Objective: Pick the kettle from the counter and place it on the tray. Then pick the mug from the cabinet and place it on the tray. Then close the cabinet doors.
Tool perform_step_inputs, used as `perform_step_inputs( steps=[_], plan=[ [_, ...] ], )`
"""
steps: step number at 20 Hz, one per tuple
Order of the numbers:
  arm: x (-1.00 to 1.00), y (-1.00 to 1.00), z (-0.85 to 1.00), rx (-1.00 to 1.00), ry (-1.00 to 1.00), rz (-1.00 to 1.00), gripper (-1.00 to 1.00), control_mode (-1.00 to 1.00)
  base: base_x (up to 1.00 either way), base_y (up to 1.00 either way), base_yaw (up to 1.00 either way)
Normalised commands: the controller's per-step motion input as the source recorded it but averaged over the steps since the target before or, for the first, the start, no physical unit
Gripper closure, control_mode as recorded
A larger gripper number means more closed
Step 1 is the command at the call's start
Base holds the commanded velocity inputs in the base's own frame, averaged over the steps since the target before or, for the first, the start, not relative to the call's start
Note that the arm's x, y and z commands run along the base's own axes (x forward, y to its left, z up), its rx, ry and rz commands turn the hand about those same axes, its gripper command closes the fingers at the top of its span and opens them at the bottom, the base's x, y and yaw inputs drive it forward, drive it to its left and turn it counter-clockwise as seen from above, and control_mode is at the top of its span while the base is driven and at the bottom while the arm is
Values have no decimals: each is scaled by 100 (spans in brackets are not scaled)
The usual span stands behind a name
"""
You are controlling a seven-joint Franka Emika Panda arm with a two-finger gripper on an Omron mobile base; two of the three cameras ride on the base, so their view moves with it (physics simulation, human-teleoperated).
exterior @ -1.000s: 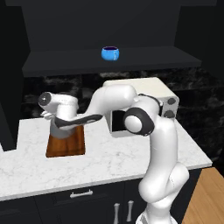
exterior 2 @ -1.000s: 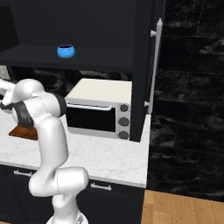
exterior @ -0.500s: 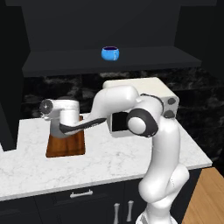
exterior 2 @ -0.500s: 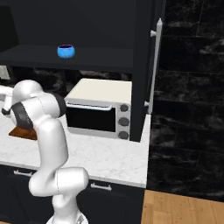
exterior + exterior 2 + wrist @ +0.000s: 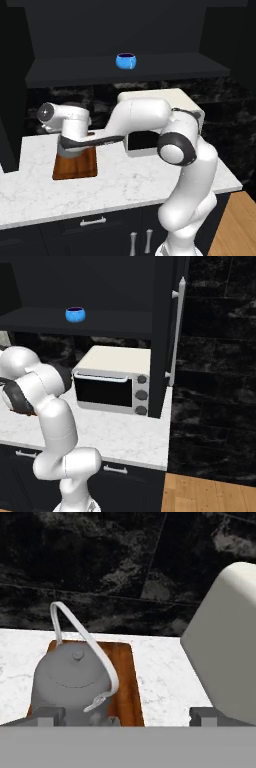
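The dark grey kettle (image 5: pixel 72 682) stands upright on the brown tray (image 5: pixel 127 672), its wire handle (image 5: pixel 92 644) arching over the lid. My gripper (image 5: pixel 126 713) is open just behind and above it, the fingertips wide apart and nothing between them. Seen from the left base, my white hand (image 5: pixel 70 122) hovers over the tray (image 5: pixel 75 167) and hides most of the kettle. The blue mug (image 5: pixel 126 61) sits on the shelf (image 5: pixel 165 72) of the open cabinet, also in the right base view as the mug (image 5: pixel 75 314). A cabinet door (image 5: pixel 165 331) with a silver handle (image 5: pixel 177 331) stands open.
A white toaster oven (image 5: pixel 112 381) stands on the marble counter (image 5: pixel 125 433) right of the tray, close to my hand as the white toaster body (image 5: pixel 225 652). Black stone backsplash (image 5: pixel 125 572) rises behind. Dark drawers (image 5: pixel 95 222) lie below the counter's front edge.
The jaws have gone from part closed to wide open. The kettle stays on the tray, free of them. The hand has barely shifted.
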Motion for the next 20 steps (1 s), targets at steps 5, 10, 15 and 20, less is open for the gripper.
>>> perform_step_inputs(
  steps=[5,10,15,20],
  plan=[
    [-100,-11,26,0,0,-4,-100,-100,0,0,0],
    [-94,-28,65,0,12,0,-100,-100,0,0,0],
    [-67,-53,24,6,19,0,-100,-100,0,0,0],
    [-15,-41,0,12,-2,7,-100,-100,0,0,0]
  ],
)
